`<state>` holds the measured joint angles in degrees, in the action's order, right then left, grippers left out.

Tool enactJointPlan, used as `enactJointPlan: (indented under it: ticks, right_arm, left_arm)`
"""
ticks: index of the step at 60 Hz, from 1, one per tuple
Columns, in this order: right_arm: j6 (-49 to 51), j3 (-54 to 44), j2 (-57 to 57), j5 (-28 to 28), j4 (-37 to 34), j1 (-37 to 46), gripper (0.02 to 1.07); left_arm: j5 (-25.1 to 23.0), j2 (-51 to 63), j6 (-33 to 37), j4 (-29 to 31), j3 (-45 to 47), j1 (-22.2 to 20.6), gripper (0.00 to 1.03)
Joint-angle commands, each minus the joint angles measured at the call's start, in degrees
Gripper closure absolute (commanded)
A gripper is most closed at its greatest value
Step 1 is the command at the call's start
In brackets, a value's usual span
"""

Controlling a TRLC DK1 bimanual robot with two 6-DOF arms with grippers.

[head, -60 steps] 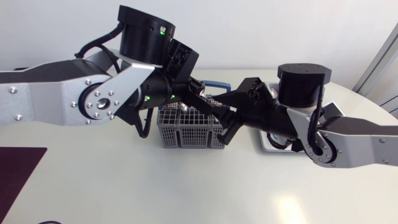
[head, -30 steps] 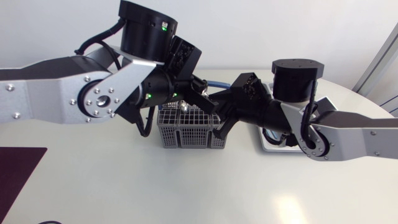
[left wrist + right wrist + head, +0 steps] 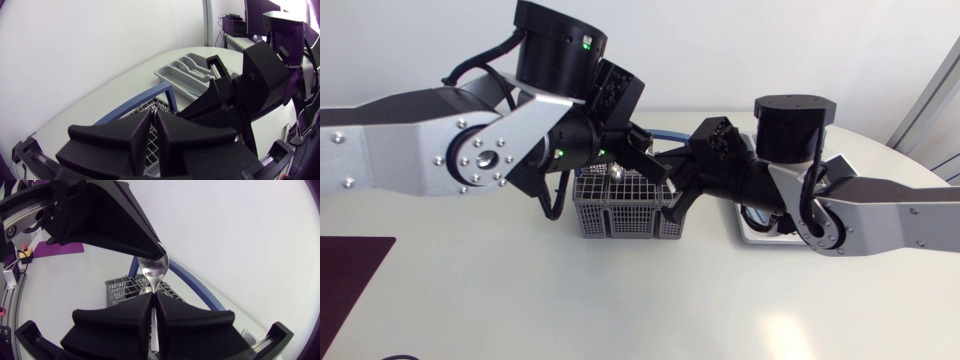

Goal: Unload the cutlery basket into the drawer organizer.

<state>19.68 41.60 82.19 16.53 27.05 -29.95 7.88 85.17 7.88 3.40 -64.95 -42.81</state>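
Right gripper [image 3: 152, 306]: fingers closed tight on the handle of a spoon [image 3: 153, 272], held upright with its bowl above the fingertips. The spoon is over the grey cutlery basket [image 3: 620, 212], lifted clear of it.

Left gripper [image 3: 152, 127]: fingers drawn together, only a slit between them. A sliver of metal shows in the slit in its own wrist view. In the right wrist view its tip meets the rim of the spoon's bowl; whether it pinches the bowl cannot be told.

Both grippers meet above the basket's far side, beside its blue handle [image 3: 136, 102]. The basket stands on the white table [image 3: 570, 290]. The grey drawer organizer [image 3: 187, 70] lies just to the right of it, under the right arm.
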Motion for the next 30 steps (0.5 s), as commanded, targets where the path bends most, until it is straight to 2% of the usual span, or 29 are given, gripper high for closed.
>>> enactJointPlan:
  ticks: [1,4,10,15,21,30]
  right_arm:
    - [-0.6,0.7,0.6,0.8,-0.8,-0.5,1.02]
    - [-0.5,0.4,0.3,1.5,-0.9,-0.5,1.02]
    - [-0.3,-0.3,-0.7,2.4,-1.6,-0.5,1.02]
    - [0.5,-0.8,-2.0,3.7,-2.9,0.0,1.02]
    - [2.1,-1.5,-4.3,5.5,-5.5,1.2,1.02]
    - [4.5,-2.6,-8.2,9.5,-10.3,5.3,1.02]
  left_arm:
    - [-0.5,0.9,-1.6,-0.2,-3.1,0.2,0.79]
    - [-0.5,0.9,-1.5,-0.1,-3.4,0.4,0.7]
    - [-0.5,0.8,-1.4,0.4,-4.5,1.0,0.4]
    - [-0.5,0.3,-1.1,0.8,-5.2,1.8,0.23]
    - [-0.5,-0.9,-0.7,1.6,-5.7,3.1,0.14]
    - [-1.3,-2.1,0.2,2.7,-5.9,5.7,0.11]
